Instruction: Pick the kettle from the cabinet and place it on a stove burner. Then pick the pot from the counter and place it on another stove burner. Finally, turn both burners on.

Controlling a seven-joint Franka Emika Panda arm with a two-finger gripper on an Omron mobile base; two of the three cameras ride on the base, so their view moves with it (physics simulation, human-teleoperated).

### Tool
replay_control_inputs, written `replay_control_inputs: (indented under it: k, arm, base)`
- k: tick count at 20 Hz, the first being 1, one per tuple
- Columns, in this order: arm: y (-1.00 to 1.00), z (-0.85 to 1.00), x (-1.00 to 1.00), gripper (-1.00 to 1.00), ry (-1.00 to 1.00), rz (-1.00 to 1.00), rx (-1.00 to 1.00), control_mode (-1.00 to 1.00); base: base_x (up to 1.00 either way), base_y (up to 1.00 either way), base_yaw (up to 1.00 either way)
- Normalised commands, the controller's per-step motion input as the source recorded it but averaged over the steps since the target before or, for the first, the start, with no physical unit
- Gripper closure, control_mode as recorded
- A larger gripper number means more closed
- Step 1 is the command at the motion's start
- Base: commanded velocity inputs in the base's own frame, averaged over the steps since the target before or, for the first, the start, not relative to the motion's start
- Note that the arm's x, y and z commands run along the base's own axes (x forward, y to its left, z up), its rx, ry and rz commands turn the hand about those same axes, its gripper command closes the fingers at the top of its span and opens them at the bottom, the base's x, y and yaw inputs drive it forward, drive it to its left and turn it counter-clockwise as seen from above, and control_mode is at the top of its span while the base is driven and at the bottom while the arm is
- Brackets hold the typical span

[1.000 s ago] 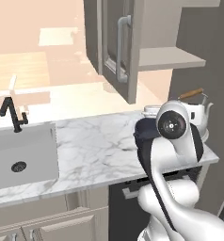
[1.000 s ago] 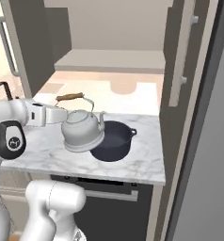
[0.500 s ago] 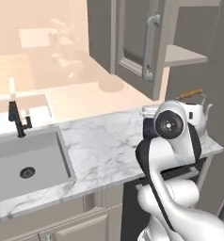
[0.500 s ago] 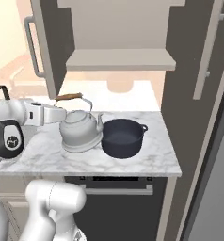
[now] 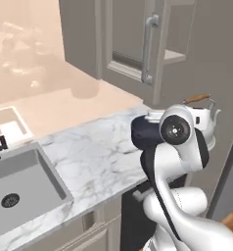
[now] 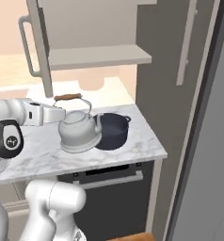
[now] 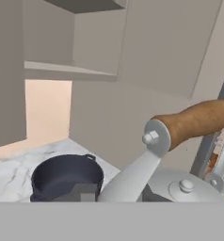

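On counter [image 6: 132, 141]: one pot [image 6: 113, 130].

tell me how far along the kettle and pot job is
Done: the kettle is out of the cabinet, whose shelf is bare. In hand: the kettle is carried at the arm's end, above the counter beside the pot; the fingers' grip is hidden. Left: set both on burners and turn them on.

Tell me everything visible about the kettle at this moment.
The kettle is small, silver-grey, metal-looking, with a domed lid and knob, a curved spout and an arched wire handle carrying a brown wooden bar. It sits upright over the marble counter, close beside the dark pot, whose left side it overlaps. The end effector reaches in from its left near the handle; whether it grips cannot be told.
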Motion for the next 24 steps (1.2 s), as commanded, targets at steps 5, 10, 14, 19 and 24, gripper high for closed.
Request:
replay_control_inputs:
  k: [5, 10, 14, 19, 24]
  arm:
    - [0.0, 0.0, 0.0, 1.0, 0.0, 0.0, 0.0, 1.0]
    - [0.0, 0.0, 0.0, 1.0, 0.0, 0.0, 0.0, 1.0]
    - [0.0, 0.0, 0.0, 1.0, 0.0, 0.0, 0.0, 1.0]
    - [0.0, 0.0, 0.0, 1.0, 0.0, 0.0, 0.0, 1.0]
    - [0.0, 0.0, 0.0, 1.0, 0.0, 0.0, 0.0, 1.0]
  base:
    - [-0.19, 0.37, -0.46]
    - [-0.19, 0.42, -0.49]
    - [-0.25, 0.41, -0.49]
    - [-0.26, 0.4, -0.49]
    - [-0.26, 0.38, -0.49]
